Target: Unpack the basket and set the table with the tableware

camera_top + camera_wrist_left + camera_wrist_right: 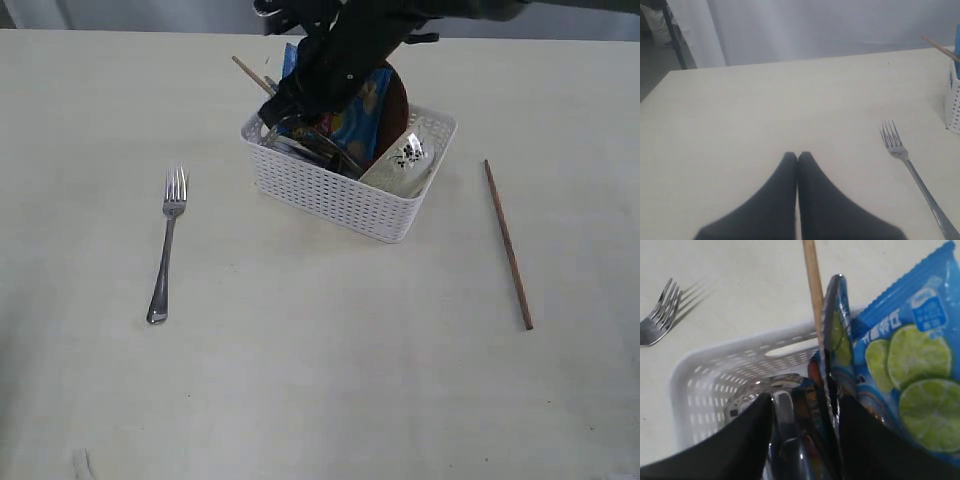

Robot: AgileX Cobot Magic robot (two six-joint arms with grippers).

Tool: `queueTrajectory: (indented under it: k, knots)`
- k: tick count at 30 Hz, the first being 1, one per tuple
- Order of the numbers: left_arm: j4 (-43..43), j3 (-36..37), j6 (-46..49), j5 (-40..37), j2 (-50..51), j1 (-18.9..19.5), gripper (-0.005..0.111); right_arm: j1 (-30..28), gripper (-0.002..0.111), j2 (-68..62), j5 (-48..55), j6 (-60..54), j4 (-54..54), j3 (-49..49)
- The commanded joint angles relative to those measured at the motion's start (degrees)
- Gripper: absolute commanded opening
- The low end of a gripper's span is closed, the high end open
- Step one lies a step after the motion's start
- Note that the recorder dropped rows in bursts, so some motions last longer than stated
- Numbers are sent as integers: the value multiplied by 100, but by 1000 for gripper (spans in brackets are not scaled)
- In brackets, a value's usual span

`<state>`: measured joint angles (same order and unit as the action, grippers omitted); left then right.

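Note:
The white lattice basket (345,195) stands at the middle back of the table (320,380). It holds a blue chip bag (362,112), a brown plate (398,98), a pale speckled bowl (405,160) and a leaning chopstick (250,75). My right gripper (288,118) reaches down into the basket's left end. In the right wrist view that gripper (805,402) is open, its fingers either side of a shiny steel handle (784,407) and dark utensils, next to the steel cup's rim (742,392). A fork (167,245) lies left and a second chopstick (508,243) right. My left gripper (798,156) is shut and empty.
The chip bag (910,360) with lime pictures fills one side of the right wrist view, with the chopstick (812,295) rising past it. In the left wrist view the fork (912,165) lies beside my fingers and the basket corner (954,105) shows at the edge.

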<state>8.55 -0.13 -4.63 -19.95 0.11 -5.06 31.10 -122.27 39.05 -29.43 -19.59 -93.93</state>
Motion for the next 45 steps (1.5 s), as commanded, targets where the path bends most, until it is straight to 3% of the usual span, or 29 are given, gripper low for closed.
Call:
queueTrajectory:
  k: [1,19,25,45]
  knots:
    - [29,13,-13,3,-11,-29,0,-33,34,-18,-266,134,223,9]
    - [29,13,-13,3,-11,-29,0,-180,30,-368,-266,134,172,9]
    - [29,13,-13,3,-11,-29,0,-180,0,-353,-123,159,172,-1]
    - [29,13,-13,3,-11,-29,0,-180,0,737,-170,134,172,-1]
